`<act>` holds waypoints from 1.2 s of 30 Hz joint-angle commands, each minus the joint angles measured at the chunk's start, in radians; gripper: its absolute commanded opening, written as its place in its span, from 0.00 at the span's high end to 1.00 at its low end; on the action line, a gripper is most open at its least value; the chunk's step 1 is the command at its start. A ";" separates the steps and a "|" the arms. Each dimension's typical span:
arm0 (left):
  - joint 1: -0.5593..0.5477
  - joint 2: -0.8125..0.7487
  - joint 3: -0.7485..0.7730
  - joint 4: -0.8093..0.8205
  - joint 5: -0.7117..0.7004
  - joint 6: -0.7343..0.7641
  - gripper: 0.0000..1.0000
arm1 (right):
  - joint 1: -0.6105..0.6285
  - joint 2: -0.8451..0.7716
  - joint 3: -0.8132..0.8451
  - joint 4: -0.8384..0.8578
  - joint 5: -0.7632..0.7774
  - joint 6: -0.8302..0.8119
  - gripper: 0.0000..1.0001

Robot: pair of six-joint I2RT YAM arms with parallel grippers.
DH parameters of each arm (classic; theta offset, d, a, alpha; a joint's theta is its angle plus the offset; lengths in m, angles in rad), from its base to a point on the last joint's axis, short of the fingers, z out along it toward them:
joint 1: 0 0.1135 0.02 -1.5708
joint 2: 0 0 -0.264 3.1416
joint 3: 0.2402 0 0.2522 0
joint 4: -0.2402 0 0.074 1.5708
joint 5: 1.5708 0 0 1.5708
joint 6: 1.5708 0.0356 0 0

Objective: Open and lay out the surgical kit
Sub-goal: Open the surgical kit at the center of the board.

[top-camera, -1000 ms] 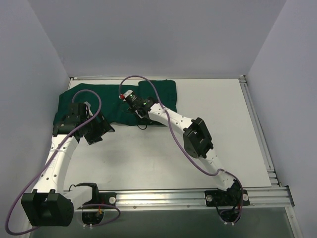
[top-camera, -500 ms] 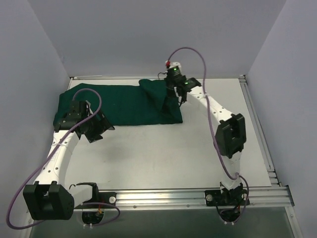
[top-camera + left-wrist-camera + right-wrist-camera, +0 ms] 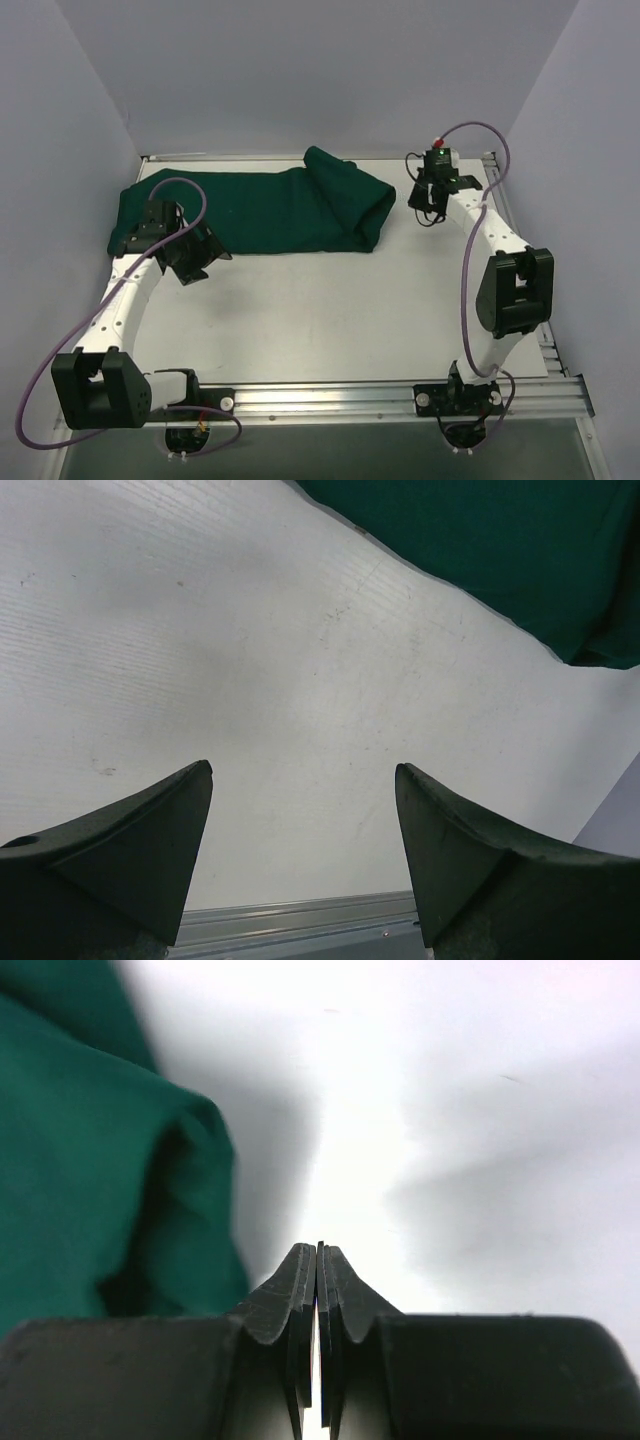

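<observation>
White table (image 3: pixel 330 300): flat, matte, faint scuffs and specks. Aluminium rail (image 3: pixel 330 400) along table's near edge. Second rail (image 3: pixel 549 358) along table's right edge. Pale grey walls (image 3: pixel 320 70) enclose table at back, left and right.

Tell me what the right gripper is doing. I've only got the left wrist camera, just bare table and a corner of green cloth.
Observer: The right gripper is shut on nothing, just right of the cloth and apart from it.
Operator: How does the cloth lie?
Observer: Stretched along the far edge of the table, flat on the left, bunched up thick at its right end.
Operator: Any tools showing?
Observer: None. Only cloth is visible in every view.
</observation>
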 commanded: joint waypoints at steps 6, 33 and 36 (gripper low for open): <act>0.007 0.035 -0.006 0.061 0.007 0.009 0.17 | -0.246 -0.142 -0.260 0.039 0.033 0.018 1.00; 0.005 -0.008 0.014 0.018 0.042 0.009 0.18 | 0.171 0.039 -0.145 0.209 -0.341 -0.016 0.44; 0.007 -0.015 0.019 0.017 0.056 0.009 0.17 | 0.173 0.074 -0.128 0.206 -0.324 -0.009 0.45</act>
